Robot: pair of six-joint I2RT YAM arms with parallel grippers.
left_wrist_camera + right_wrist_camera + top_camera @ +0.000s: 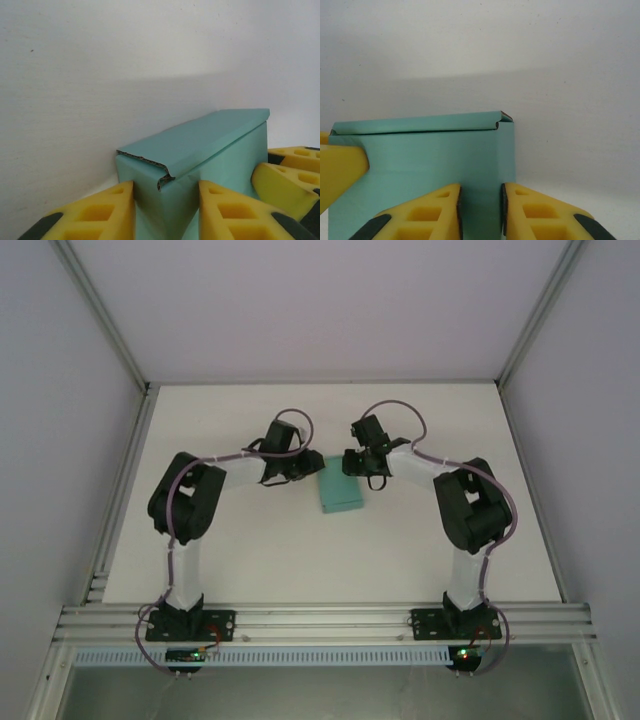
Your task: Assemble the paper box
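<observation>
From above, the arm bases (pixel 187 623) sit nearest. Beyond them the paper box (pixel 338 492), folded up, lies in the middle of the table (pixel 250 550), with the left gripper (pixel 303 470) and right gripper (pixel 356 462) at its far corners. In the left wrist view, that gripper's yellow fingers (pixel 125 215) stand part-open astride one box end. In the right wrist view, its fingers (pixel 451 220) are narrowly apart at a box corner. Whether either claw pinches the card, I cannot tell.
</observation>
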